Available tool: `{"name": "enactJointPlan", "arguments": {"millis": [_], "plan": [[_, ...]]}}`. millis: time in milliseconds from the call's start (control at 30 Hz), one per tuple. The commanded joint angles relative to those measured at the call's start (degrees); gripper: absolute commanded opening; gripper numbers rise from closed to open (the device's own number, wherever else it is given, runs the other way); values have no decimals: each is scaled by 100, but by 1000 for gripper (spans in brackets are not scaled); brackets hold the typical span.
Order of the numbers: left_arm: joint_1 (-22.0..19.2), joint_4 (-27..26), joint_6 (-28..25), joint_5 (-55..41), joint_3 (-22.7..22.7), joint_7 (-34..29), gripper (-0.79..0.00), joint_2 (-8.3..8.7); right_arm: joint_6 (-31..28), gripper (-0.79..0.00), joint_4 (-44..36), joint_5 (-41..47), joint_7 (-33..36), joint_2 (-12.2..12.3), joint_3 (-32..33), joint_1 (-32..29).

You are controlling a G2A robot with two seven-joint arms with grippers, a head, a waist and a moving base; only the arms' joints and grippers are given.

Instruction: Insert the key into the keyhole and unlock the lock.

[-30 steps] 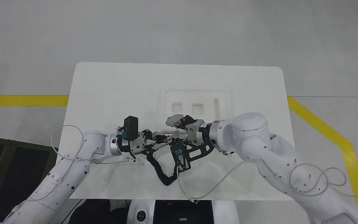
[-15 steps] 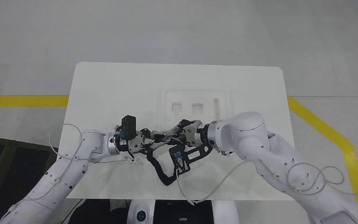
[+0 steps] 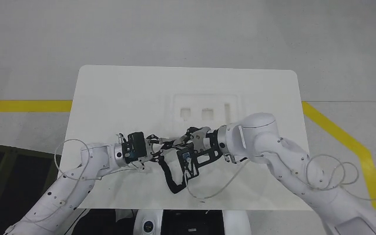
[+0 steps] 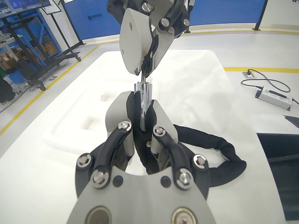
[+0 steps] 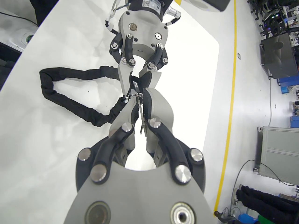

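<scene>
My left gripper is shut on the lock, a chrome cylinder on a black fabric-sleeved chain. Facing it tip to tip, my right gripper is shut on the key, whose blade meets the cylinder's end face. In the right wrist view the key sits between my right gripper's fingers, with a small ring near the tips, and the left gripper is just beyond. From the top view both grippers meet over the table's front middle. The chain's loop lies toward the front edge.
A white foam tray with shallow pockets sits behind the grippers on the white table. The table's front edge runs close under the chain loop. A yellow floor line passes on both sides.
The right gripper has closed on the key at the lock's end. The left wrist has turned.
</scene>
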Motion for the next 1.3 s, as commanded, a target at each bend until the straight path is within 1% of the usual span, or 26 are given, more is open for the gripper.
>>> {"name": "enactJointPlan", "arguments": {"millis": [0, 133, 300, 467, 500, 533, 600, 633, 800, 967, 1100, 1267], "plan": [[92, -67, 104, 84, -65, 40, -785, 11, 83, -785, 65, 390, 207, -15, 0, -6], [228, -186, 219, 185, -167, 99, -785, 26, 388, -785, 206, 1243, 635, -46, 10, -14], [372, -305, 376, 305, -278, 106, -785, 35, 725, -785, 117, 2238, 1424, -65, -46, 49], [474, -380, 451, 363, -365, 111, -785, 37, 1010, -785, -69, 2925, 2018, -58, -52, 114], [487, -389, 448, 367, -378, 110, -785, 37, 1040, -773, -94, 3003, 2102, -54, -49, 125], [499, -396, 451, 359, -392, 118, -785, 35, 1057, -616, -123, 3067, 2171, -51, -49, 138], [512, -389, 442, 347, -418, 126, -785, 32, 1079, -197, -154, 3148, 2269, -47, -48, 163], [515, -377, 431, 338, -427, 127, -785, 30, 1089, 0, -157, 3175, 2301, -46, -51, 174], [519, -308, 395, 265, -445, 153, -785, 9, 1173, 0, -146, 3213, 2259, -54, -51, 208], [511, -131, 377, 108, -537, 169, -785, -6, 1198, 0, -248, 2928, 1998, -36, 85, 157], [659, -19, 345, -38, -789, 95, -785, 28, 1197, 0, -334, 2573, 1597, 15, 306, -68], [1047, 59, 226, -266, -1307, -69, -785, 117, 1265, 0, -294, 2312, 1065, 88, 604, -481]]}}
